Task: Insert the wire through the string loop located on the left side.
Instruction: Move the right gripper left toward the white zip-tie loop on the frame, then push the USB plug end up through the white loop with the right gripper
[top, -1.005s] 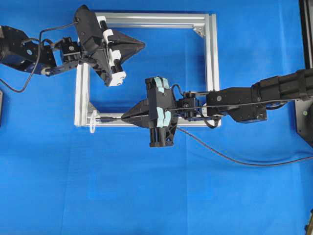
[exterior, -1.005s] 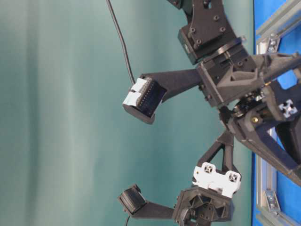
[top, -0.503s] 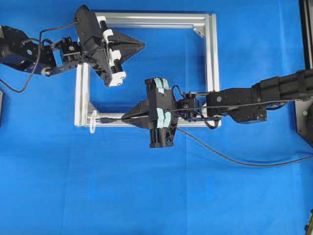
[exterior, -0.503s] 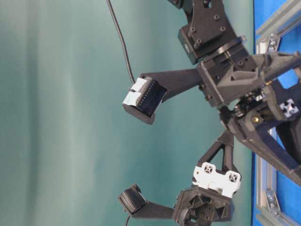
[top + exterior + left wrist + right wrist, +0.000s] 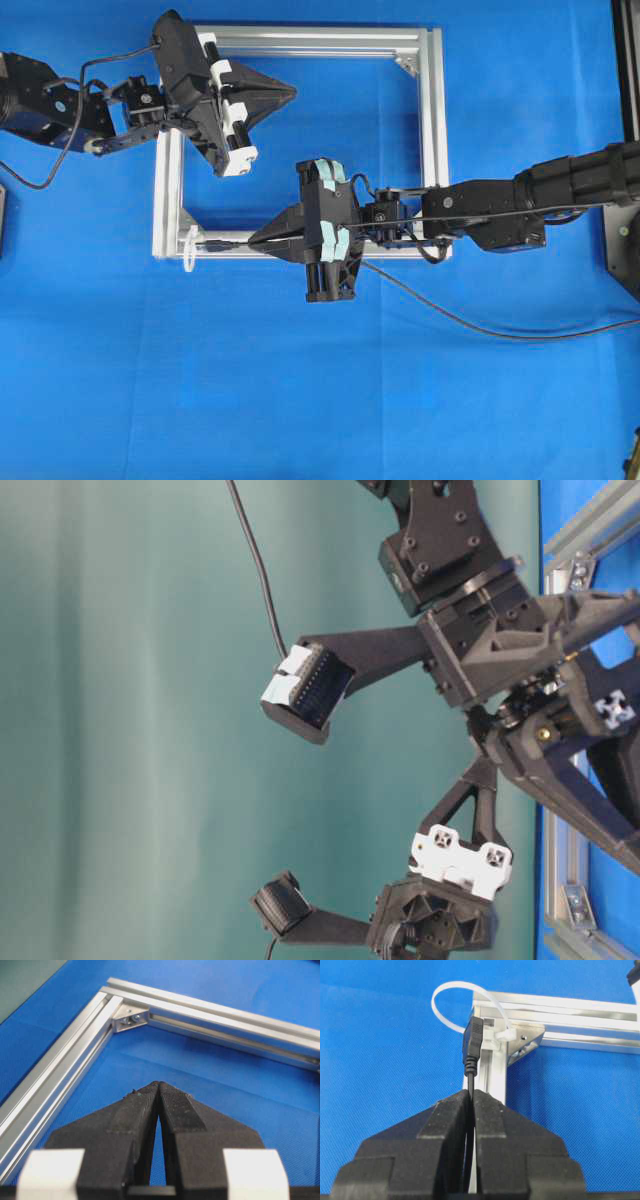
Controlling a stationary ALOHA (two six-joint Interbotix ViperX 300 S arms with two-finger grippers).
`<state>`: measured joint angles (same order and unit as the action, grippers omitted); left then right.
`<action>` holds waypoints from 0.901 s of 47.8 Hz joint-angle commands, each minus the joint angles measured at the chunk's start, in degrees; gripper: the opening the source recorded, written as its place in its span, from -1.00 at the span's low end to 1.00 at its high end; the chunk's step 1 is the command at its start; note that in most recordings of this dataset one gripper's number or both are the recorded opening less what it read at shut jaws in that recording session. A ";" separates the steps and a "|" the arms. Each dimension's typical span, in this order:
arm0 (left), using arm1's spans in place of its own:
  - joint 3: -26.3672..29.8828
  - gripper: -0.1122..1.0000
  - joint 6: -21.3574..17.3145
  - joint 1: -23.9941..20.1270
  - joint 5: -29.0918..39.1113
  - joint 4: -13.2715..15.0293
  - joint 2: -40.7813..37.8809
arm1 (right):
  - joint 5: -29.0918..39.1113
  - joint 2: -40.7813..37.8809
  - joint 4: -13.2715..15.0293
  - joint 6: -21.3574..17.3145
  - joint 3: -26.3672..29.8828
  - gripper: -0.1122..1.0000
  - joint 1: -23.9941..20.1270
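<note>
wire [image 5: 470,322] cut off at right edge, plug tip's reach into string loop [image 5: 451,1002] unclear

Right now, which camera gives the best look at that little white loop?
The right wrist view: the white loop arcs up large at the frame corner, with the wire plug just before it. The overhead view shows it only as a tiny pale ring. The table-level and left wrist views do not show it.

Readable text: none in any view.
Labels, brands, numbers, signs: none can be made out on the arms, the aluminium frame [image 5: 432,150] or the blue mat [image 5: 300,400].
</note>
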<state>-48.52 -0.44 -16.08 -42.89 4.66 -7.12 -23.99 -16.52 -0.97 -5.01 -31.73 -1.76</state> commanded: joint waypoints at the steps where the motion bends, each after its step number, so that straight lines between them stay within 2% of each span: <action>1: 0.44 -0.79 0.00 0.09 -0.26 -0.18 1.76 | -0.18 1.05 0.09 0.00 0.88 -0.97 -0.09; 43: 0.53 -0.80 0.00 0.09 -0.26 -0.18 1.76 | -0.18 0.88 0.09 0.00 1.23 -0.97 -0.35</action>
<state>-48.52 -0.44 -16.08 -42.89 4.66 -7.03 -23.99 -16.52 -0.97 -5.01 -31.73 -1.93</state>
